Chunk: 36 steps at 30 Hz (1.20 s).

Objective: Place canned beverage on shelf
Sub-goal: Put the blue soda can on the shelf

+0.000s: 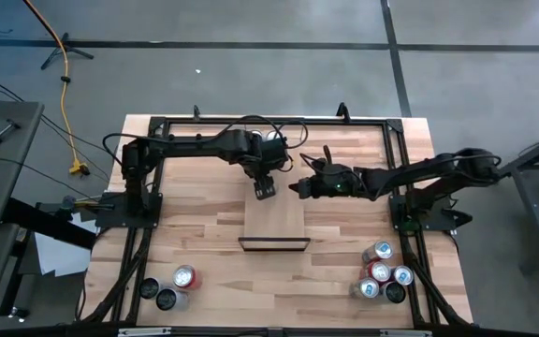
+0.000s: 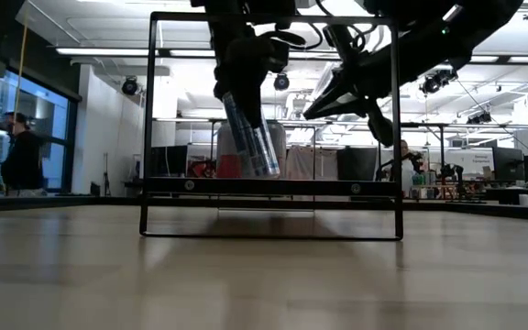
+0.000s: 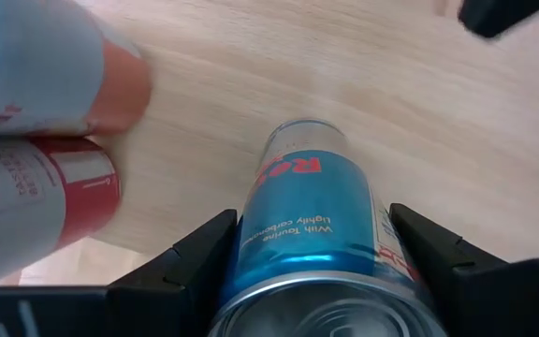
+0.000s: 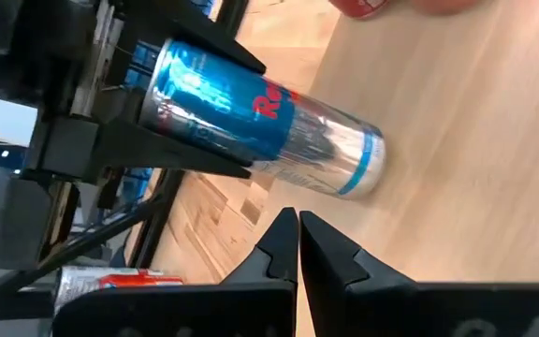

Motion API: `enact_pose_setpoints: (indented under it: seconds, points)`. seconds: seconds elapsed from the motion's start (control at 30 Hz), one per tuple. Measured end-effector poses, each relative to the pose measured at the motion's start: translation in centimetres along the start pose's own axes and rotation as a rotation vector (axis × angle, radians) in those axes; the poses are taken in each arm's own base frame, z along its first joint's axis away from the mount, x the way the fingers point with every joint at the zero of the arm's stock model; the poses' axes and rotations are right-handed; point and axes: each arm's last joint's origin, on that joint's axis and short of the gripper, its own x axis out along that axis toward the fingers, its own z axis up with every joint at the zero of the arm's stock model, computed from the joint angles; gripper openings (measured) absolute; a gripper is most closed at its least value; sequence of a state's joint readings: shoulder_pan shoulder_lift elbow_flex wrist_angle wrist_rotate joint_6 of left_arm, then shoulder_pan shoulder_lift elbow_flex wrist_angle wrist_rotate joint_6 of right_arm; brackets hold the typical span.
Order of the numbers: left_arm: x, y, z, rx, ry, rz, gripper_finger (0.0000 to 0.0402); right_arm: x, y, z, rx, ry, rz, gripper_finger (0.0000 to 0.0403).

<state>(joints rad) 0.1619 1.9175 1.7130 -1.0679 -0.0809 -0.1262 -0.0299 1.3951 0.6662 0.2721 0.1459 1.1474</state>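
Observation:
A blue and silver beverage can (image 2: pixel 250 137) hangs tilted in my left gripper (image 1: pixel 263 187) over the far end of the shelf (image 1: pixel 279 225), a light-wood panel with a black frame (image 1: pixel 274 243) at its near end. The can's lower end (image 4: pixel 368 159) is close above the panel; I cannot tell whether it touches. Red and pale cans (image 3: pixel 36 140) stand on the shelf right beside it. My right gripper (image 1: pixel 299 187) is shut, with nothing in it, just right of the held can; its fingertips (image 4: pixel 298 229) point toward it. My left gripper pinches the blue can by its two opposite sides (image 3: pixel 251 253), on the upper half near its top end, between its two fingers (image 3: pixel 195 257). The fingers come from above, slanting steeply down, along the can. The can hangs tilted, its bottom end toward the shelf panel.
Several cans stand at the table's near right corner (image 1: pixel 382 276) and a few at the near left (image 1: pixel 171 285). A black frame (image 1: pixel 157 126) runs around the tabletop. The near half of the shelf panel is bare wood.

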Motion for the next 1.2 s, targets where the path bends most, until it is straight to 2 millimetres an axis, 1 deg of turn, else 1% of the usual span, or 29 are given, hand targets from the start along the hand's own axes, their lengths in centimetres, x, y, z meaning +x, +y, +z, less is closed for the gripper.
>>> enact_pose_setpoints:
  seconds: [0.33, 0.47, 0.63, 0.77, 0.9, 1.07, 1.2]
  points:
    - [0.0, 0.0, 0.0, 0.005, -0.001, 0.007, 0.0200, 0.3, 0.2, 0.1, 0.023, -0.023, 0.026, 0.0000]
    - [0.0, 0.0, 0.0, 0.005, -0.002, 0.007, 0.0204, 0.7, -0.3, 0.2, 0.066, -0.045, -0.010, 0.0000]
    - [0.0, 0.0, 0.0, 0.005, -0.006, 0.008, 0.0226, 2.5, -2.1, 0.3, 0.198, -0.046, -0.076, 0.0000]
    - [-0.2, 0.0, 0.0, 0.006, -0.011, 0.009, 0.0246, 4.1, -2.8, 0.7, 0.272, -0.040, -0.006, 0.0000]
    - [-0.2, 0.0, 0.0, 0.006, -0.011, 0.008, 0.0261, 5.3, -3.2, 1.0, 0.319, -0.035, 0.073, 0.0000]
    - [-0.2, 0.1, 0.0, 0.006, -0.010, 0.008, 0.0272, 5.8, -3.7, 0.7, 0.320, -0.016, 0.067, 0.0000]
    - [-0.3, 0.1, -0.2, 0.005, 0.002, 0.008, 0.0283, 5.8, -3.8, 1.0, 0.291, -0.025, 0.069, 0.0000]
